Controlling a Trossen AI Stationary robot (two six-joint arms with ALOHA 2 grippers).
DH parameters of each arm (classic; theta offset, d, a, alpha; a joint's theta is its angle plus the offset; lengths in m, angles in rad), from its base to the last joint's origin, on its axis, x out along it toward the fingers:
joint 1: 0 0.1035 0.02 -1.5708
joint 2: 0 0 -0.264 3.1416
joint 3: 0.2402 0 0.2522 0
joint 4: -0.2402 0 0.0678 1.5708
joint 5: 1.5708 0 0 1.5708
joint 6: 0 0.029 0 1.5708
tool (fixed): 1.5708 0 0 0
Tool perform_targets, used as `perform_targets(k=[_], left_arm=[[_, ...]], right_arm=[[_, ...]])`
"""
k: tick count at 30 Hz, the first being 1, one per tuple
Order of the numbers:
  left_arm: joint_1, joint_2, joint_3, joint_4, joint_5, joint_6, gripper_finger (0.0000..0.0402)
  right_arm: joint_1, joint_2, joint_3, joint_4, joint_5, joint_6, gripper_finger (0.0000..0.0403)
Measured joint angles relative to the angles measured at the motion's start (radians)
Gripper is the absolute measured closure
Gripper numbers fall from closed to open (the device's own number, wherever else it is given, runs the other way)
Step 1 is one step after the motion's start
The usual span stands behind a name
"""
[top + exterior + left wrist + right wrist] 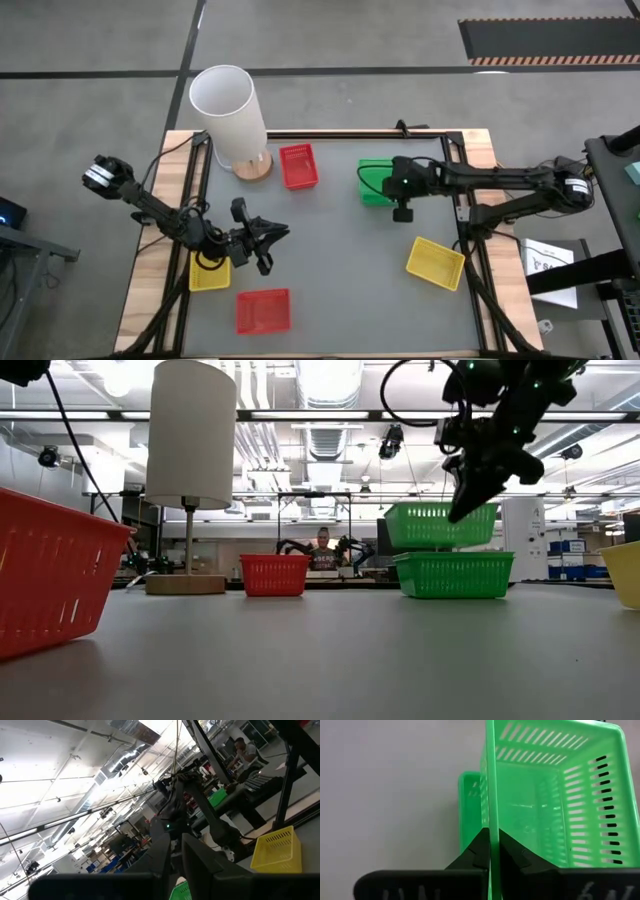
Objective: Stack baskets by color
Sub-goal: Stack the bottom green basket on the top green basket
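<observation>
My right gripper (392, 187) is shut on a green basket (440, 525), held just above a second green basket (453, 573) that rests bottom-down on the table at far right of centre. One red basket (299, 166) sits at the far middle, another red basket (263, 310) at the near edge. A yellow basket (435, 262) lies at near right. A second yellow basket (208, 272) lies at near left, partly under my left arm. My left gripper (283, 233) hovers above the table's near left, tilted upward, shut and holding nothing. My right gripper pinches one side wall of the green basket at its rim (490, 820), one finger inside the basket and one outside. The fingers slant down from the table's right side. The basket hangs upright, open side up, over the lower green basket (469, 805).
A tall white cylinder (230, 115) stands on a round wooden base at the far left corner. Black frame rails (462, 200) run along the table's sides. Bare grey tabletop (340, 270) lies in the middle. A person sits in the room beyond the table.
</observation>
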State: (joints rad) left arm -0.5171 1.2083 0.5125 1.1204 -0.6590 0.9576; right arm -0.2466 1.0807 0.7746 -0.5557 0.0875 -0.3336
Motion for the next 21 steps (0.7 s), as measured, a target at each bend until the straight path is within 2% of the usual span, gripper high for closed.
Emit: perform_targets(k=[5, 21], left_arm=[[0.0, 0.0, 0.0, -0.002, 0.0, 0.0, 0.0371], [0.0, 0.0, -0.001, -0.002, 0.0, 0.001, 0.0371]], right_arm=[[-0.032, 0.031, -0.003, 0.001, -0.01, -0.035, 0.0394], [-0.031, 0.119, -0.003, 0.013, -0.01, -0.026, 0.0394]])
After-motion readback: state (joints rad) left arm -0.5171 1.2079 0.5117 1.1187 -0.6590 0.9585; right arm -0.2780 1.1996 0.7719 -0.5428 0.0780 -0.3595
